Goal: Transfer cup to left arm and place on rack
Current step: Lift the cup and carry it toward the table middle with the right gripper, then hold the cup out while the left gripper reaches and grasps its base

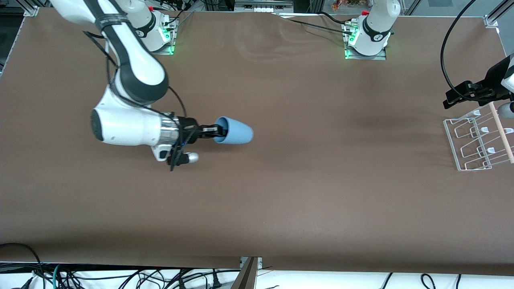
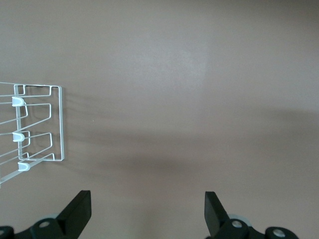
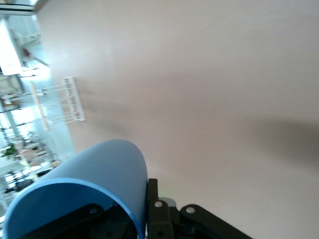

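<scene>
Brown worktop (image 1: 281, 192), bare between the arms. Right gripper (image 1: 217, 130) is clamped on the rim of the cup (image 1: 237, 131), one finger inside the mouth, holding it sideways above the worktop with its long axis pointing toward the left arm's end. Left gripper (image 1: 451, 98) hangs spread wide and empty over the rack (image 1: 466, 148), well apart from the cup, so the handover likely needs both arms to close that gap.

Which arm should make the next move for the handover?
Right. Its end effector is shut on the cup, held on its side over the table's middle. The left end effector waits open by the rack, holding nothing.
</scene>
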`<state>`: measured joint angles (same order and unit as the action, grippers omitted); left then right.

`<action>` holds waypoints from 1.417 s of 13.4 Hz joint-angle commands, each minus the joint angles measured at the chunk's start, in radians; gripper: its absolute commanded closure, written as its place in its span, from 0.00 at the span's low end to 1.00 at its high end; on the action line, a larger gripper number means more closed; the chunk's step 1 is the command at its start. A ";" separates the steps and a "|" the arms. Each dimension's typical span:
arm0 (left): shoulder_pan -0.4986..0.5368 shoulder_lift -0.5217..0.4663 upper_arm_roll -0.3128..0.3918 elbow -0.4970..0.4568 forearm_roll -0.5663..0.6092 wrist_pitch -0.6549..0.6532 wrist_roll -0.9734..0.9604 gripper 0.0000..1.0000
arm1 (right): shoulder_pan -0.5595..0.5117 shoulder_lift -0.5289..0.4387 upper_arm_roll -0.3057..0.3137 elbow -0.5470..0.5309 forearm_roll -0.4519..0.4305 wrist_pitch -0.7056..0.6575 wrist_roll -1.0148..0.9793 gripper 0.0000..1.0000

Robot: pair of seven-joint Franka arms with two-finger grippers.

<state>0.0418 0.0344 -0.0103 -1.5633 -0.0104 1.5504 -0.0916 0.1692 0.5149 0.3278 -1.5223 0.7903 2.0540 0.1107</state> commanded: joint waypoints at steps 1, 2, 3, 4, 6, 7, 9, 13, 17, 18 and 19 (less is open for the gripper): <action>-0.013 0.016 -0.007 0.028 0.015 -0.024 0.006 0.00 | 0.050 0.050 0.002 0.066 0.081 0.029 0.017 1.00; -0.025 0.036 -0.017 0.029 -0.003 -0.015 0.007 0.00 | 0.073 0.062 0.002 0.080 0.095 0.049 0.018 1.00; -0.036 0.068 -0.034 0.040 -0.031 -0.016 0.007 0.00 | 0.096 0.076 0.002 0.096 0.108 0.075 0.030 1.00; -0.040 0.079 -0.040 0.073 -0.042 -0.012 0.006 0.00 | 0.113 0.091 0.002 0.112 0.119 0.096 0.061 1.00; -0.065 0.102 -0.045 0.081 -0.121 -0.012 0.006 0.00 | 0.156 0.141 0.002 0.195 0.122 0.117 0.121 1.00; -0.100 0.154 -0.046 0.081 -0.149 -0.009 0.006 0.00 | 0.174 0.171 0.002 0.239 0.122 0.117 0.154 1.00; -0.121 0.209 -0.059 0.078 -0.192 -0.003 0.041 0.00 | 0.206 0.206 0.002 0.300 0.132 0.133 0.187 1.00; -0.131 0.234 -0.140 0.071 -0.239 0.169 0.704 0.00 | 0.279 0.235 0.000 0.323 0.182 0.233 0.173 1.00; -0.137 0.257 -0.152 0.037 -0.324 0.264 1.085 0.00 | 0.305 0.248 0.000 0.337 0.182 0.235 0.175 1.00; -0.137 0.268 -0.174 0.037 -0.324 0.275 1.131 0.00 | 0.305 0.248 0.000 0.337 0.182 0.235 0.175 1.00; -0.138 0.278 -0.184 0.037 -0.323 0.301 1.165 0.00 | 0.306 0.248 0.002 0.341 0.182 0.235 0.175 1.00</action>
<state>-0.0939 0.2954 -0.1730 -1.5252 -0.3125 1.8103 0.9682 0.4671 0.7446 0.3303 -1.2251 0.9504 2.2890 0.2801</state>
